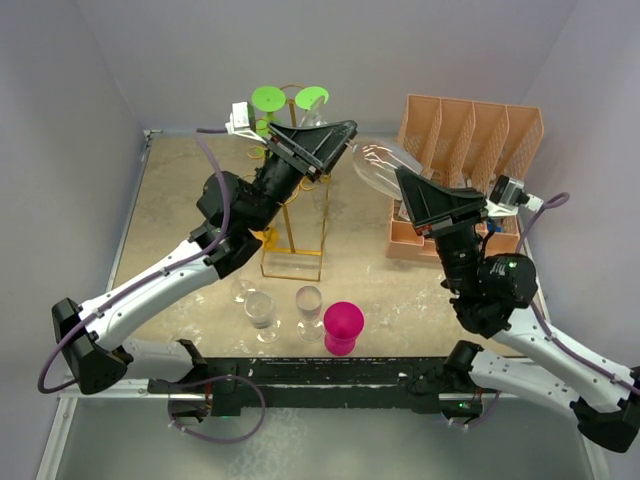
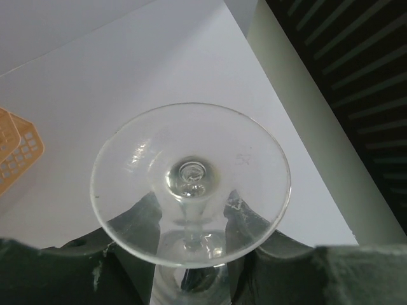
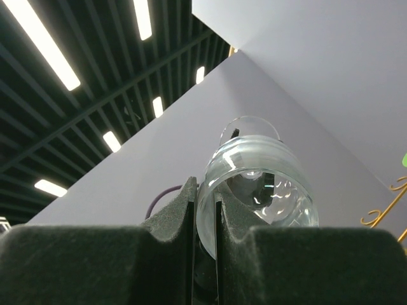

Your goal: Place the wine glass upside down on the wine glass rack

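A clear wine glass (image 1: 385, 165) is held in the air between both grippers, lying roughly sideways. My left gripper (image 1: 340, 145) is closing on its stem; in the left wrist view the round foot (image 2: 191, 181) faces the camera and the stem runs down between the pads (image 2: 245, 219). My right gripper (image 1: 412, 188) is shut on the bowl's rim, and the right wrist view shows the glass wall (image 3: 254, 184) pinched between its fingertips (image 3: 189, 194). The gold wire wine glass rack (image 1: 295, 235) stands below and left of the glass.
Two glasses with green feet (image 1: 268, 98) hang upside down at the rack's top. A peach mesh organizer (image 1: 470, 140) stands at the back right. Two clear glasses (image 1: 260, 310) and a pink glass (image 1: 343, 328) stand near the front edge. Grey walls enclose the table.
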